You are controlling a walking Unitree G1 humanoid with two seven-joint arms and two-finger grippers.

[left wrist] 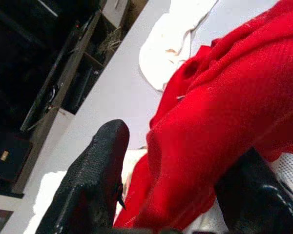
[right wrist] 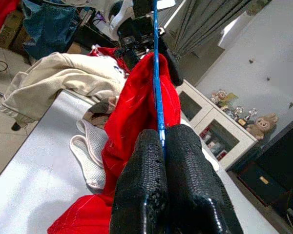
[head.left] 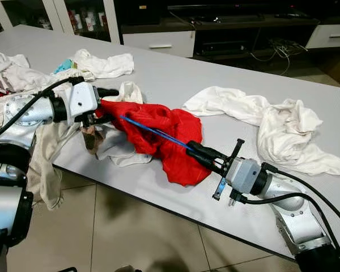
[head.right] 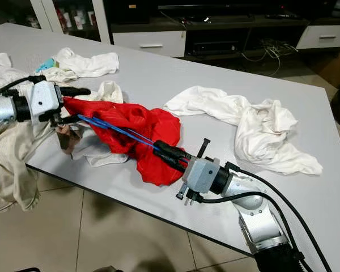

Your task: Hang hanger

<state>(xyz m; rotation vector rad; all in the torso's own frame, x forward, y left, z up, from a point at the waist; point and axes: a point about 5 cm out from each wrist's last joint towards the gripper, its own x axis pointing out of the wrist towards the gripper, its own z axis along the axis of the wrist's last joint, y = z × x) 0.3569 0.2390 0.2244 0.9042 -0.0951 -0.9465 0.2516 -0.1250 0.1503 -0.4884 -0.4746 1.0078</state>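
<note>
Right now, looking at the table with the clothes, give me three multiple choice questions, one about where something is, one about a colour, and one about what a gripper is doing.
1. Where does the red garment lie?
A. On the floor
B. On the grey table, between the two grippers
C. Inside the cabinet

2. What colour is the hanger?
A. Blue
B. Yellow
C. Black

3. What is the state of the right gripper?
A. Wide open above the table
B. Shut on a white cloth
C. Shut on the hanger

Answers:
1. B, the garment stretches across the tabletop from the left gripper towards the right one.
2. A, a thin blue rod runs over the red fabric in both eye views.
3. C, the right wrist view shows the two black fingers pressed together with the blue rod between them.
</note>
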